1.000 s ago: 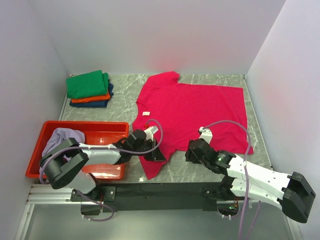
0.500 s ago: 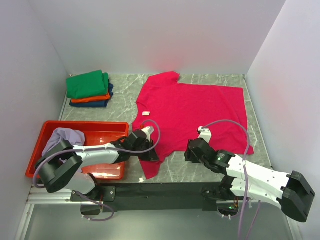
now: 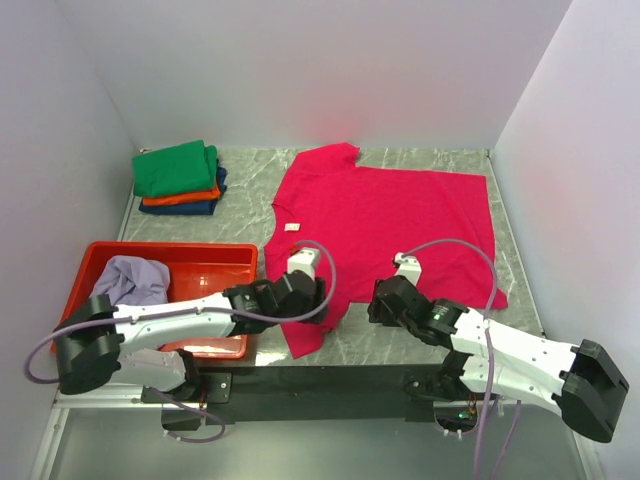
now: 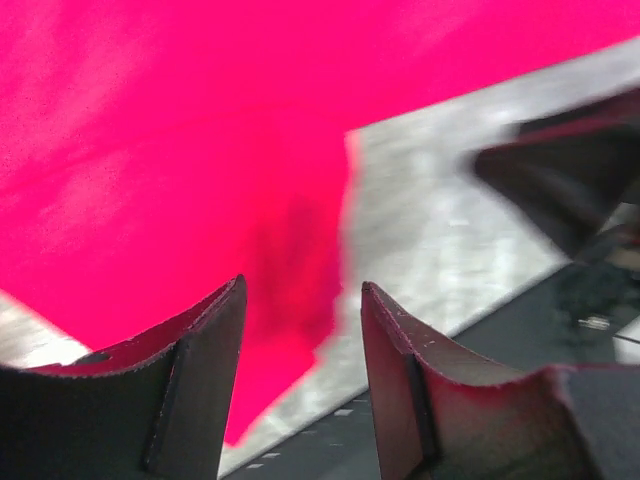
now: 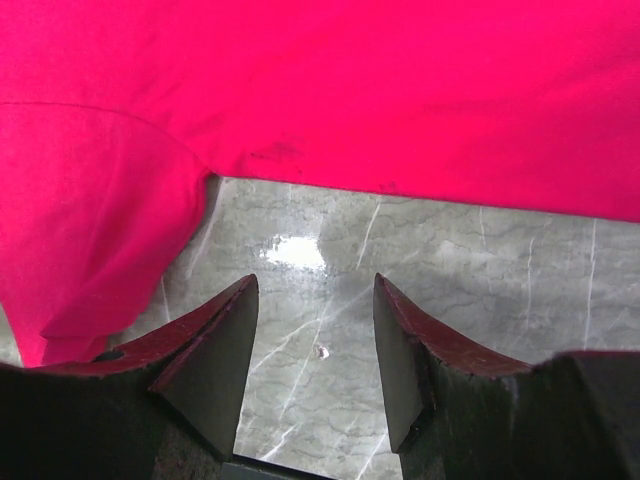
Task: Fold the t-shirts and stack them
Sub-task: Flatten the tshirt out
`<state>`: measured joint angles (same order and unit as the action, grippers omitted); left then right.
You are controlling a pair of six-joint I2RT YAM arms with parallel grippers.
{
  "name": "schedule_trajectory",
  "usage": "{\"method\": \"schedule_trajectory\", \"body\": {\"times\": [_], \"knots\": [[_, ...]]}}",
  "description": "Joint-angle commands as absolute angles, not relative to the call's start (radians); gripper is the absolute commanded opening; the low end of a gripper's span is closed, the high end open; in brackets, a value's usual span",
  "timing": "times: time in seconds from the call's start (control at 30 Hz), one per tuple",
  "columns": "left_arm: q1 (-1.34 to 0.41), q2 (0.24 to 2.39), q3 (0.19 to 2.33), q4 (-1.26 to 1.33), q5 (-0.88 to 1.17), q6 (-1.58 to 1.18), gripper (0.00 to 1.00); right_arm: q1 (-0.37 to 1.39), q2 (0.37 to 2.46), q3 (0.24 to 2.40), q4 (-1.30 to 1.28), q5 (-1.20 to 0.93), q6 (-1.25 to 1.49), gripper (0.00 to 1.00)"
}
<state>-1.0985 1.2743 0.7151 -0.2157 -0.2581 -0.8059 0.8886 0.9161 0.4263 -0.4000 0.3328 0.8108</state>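
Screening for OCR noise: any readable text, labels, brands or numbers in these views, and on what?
No readable text in any view.
The small white tag by the collar of the crimson-pink t-shirt: too small to tell whether anything is printed on it.
The folded shirts and the red tray: no markings show.

Left wrist view blurred: dark shape [image 4: 565, 185] at right edge unidentifiable. Far-left desk [image 3: 250, 180] corner: dark blue shirt [image 3: 195, 209] mostly buried under orange shirt [image 3: 178, 198] and green shirt [image 3: 175, 168].
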Motion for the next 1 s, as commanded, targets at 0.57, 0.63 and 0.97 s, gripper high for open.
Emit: {"method": "schedule_trajectory", "body": {"times": [0.57, 0.63, 0.97], "knots": [[-1.333, 1.532, 0.904, -0.192, -0.443, -0.775, 0.64, 0.839, 0.769, 0.457, -0.465, 0.422, 0.813, 0.59], [-1.332, 1.548, 0.897, -0.175, -0.431, -0.764, 0.64, 0.838, 0.762, 0.454, -0.468, 0.42, 0.815, 0.59], [-1.33, 1.612, 0.894, -0.138, -0.385, -0.779, 0.63, 0.833, 0.716, 0.454, -0.495, 0.433, 0.822, 0.59]]}}
